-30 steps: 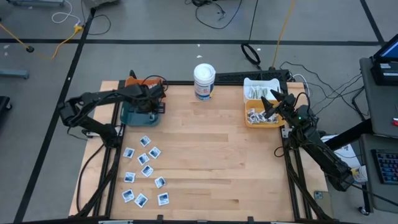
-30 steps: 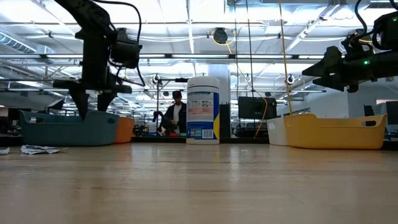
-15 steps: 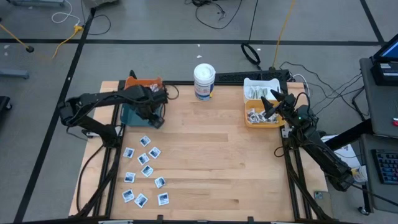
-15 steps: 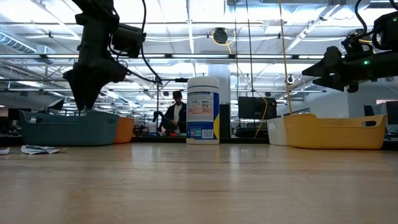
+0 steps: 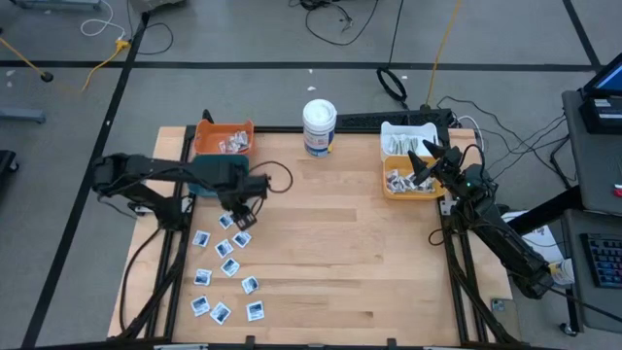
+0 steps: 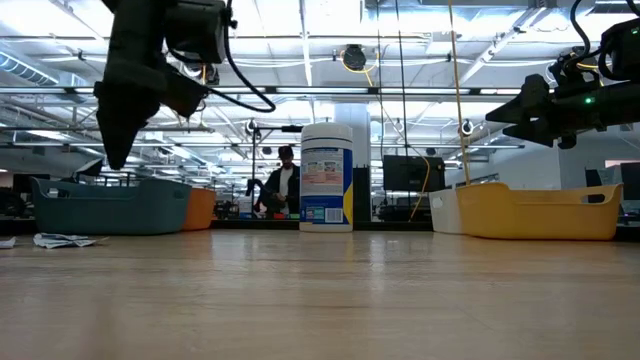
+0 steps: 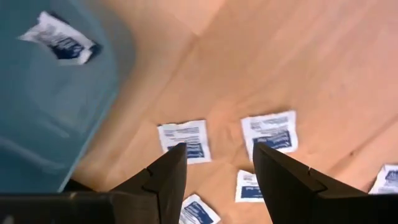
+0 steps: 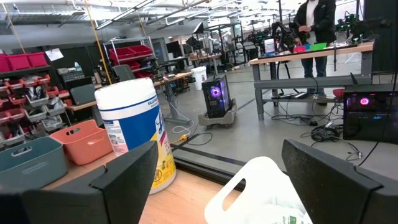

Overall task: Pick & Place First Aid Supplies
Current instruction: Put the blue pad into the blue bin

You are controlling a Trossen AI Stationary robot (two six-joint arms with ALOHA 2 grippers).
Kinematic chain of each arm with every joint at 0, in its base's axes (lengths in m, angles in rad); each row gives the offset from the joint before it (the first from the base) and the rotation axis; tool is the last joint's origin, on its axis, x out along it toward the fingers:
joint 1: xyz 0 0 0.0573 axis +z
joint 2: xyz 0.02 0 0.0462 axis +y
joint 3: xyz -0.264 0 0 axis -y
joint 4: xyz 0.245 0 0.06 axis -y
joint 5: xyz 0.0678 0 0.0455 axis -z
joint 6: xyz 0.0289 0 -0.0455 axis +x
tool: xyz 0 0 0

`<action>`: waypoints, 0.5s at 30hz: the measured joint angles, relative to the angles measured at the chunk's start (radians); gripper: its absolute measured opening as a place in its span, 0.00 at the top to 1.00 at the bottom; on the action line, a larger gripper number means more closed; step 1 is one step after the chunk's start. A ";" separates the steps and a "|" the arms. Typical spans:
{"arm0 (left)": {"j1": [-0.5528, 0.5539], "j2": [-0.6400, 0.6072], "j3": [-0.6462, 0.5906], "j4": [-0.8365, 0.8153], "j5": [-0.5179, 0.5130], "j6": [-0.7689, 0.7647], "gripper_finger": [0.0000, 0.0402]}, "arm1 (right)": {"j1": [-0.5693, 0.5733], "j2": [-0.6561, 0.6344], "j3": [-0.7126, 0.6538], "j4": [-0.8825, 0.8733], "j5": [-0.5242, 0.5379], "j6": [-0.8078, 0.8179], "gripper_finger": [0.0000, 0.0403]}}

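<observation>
Several square white-and-blue sachets (image 5: 225,255) lie flat on the wooden table near its left front. My left gripper (image 5: 237,202) hangs above the farthest of them, pointing down and open. In the left wrist view its fingers (image 7: 168,177) frame two sachets (image 7: 185,140) (image 7: 269,129) far below, with nothing between them. One sachet (image 7: 59,40) lies inside the teal bin (image 7: 50,106). My right gripper (image 5: 425,160) waits open above the yellow bin (image 5: 387,185), pointing level.
An orange bin (image 5: 224,139) holding packets stands behind the teal bin (image 5: 204,175). A tall white tub with a blue label (image 5: 319,126) stands at the far middle. A white bin (image 5: 388,130) stands behind the yellow one. The table's middle and right front are bare wood.
My left gripper has swung from above the teal bin toward the table's near edge and now hangs over the loose sachets. It has risen a little and rolled about its own axis on the way.
</observation>
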 joint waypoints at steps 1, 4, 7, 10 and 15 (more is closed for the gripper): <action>-0.021 0.000 0.000 0.000 0.000 -0.009 0.54 | 0.000 0.000 0.000 0.000 0.000 0.000 0.16; -0.079 0.000 0.000 0.000 0.001 -0.035 0.53 | 0.000 0.000 0.000 0.000 0.000 0.000 0.16; -0.120 0.001 0.000 0.001 0.011 -0.071 0.52 | 0.000 0.000 0.000 0.000 0.000 0.000 0.16; -0.148 0.037 -0.006 0.005 0.012 -0.129 0.52 | 0.000 0.000 0.000 0.000 0.000 0.000 0.16; -0.192 0.104 -0.020 0.018 0.010 -0.186 0.55 | 0.000 0.000 0.000 0.000 0.000 0.000 0.16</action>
